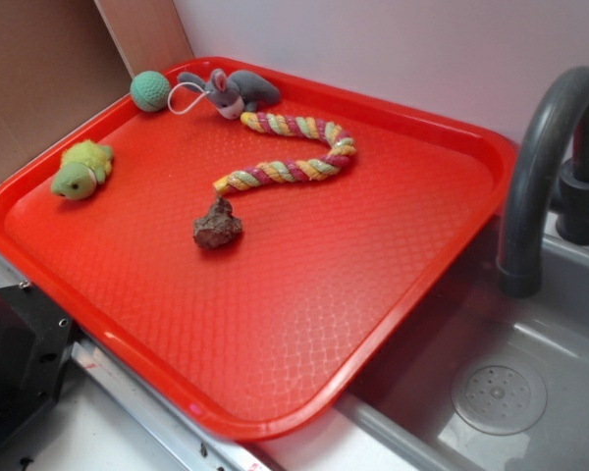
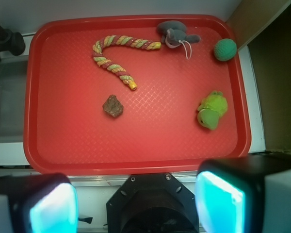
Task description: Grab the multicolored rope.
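Observation:
The multicolored rope (image 1: 294, 149) (image 2: 117, 56) lies curved like a hook on the red tray (image 1: 373, 294) (image 2: 77, 145), striped yellow, pink, pale green and white. In the wrist view it sits in the tray's upper left part. My gripper (image 2: 136, 204) hangs high above the tray's near edge, over the robot's black base, far from the rope. Its jaws stand wide apart, the cyan pads (image 2: 53, 208) at the frame's lower corners with nothing between them. The exterior view does not show the gripper.
On the tray also lie a brown lump (image 1: 217, 228) (image 2: 113, 106) just below the rope's end, a green plush turtle (image 1: 81, 169) (image 2: 212, 109), a grey plush mouse (image 1: 234, 93) (image 2: 177, 34) with a thin white cord loop and a teal ball (image 1: 149, 90) (image 2: 225, 49). A sink (image 1: 510, 392) with a dark faucet (image 1: 545, 157) borders the tray.

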Motion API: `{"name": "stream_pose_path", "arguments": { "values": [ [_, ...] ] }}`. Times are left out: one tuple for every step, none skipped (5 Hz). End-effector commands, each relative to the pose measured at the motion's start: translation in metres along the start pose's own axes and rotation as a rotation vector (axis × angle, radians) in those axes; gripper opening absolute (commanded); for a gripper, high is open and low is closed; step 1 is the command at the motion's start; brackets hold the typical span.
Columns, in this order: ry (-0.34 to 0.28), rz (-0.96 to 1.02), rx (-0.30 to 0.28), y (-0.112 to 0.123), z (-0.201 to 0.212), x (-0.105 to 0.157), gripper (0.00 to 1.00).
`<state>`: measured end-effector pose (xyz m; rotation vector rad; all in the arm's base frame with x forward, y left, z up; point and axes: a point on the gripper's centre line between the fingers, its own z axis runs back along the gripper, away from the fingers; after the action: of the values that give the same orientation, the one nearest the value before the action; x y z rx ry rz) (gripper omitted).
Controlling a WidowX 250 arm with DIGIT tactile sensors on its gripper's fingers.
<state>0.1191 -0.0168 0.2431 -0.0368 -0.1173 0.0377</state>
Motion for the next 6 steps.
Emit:
{"name": "stream_pose_path", "arguments": {
  "values": [
    [0.000, 0.000, 0.000, 0.000, 0.000, 0.000, 1.00],
    [-0.023, -0.157, 0.012, 0.009, -0.018, 0.026, 1.00],
    [-0.053, -0.342, 0.098, 0.012, -0.030, 0.052, 1.00],
    [-0.060, -0.495, 0.151, 0.002, -0.047, 0.080, 1.00],
    [-0.083, -0.598, 0.161, -0.008, -0.064, 0.103, 1.00],
    [-0.046, -0.545, 0.079, -0.012, -0.092, 0.127, 1.00]
  ]
}}
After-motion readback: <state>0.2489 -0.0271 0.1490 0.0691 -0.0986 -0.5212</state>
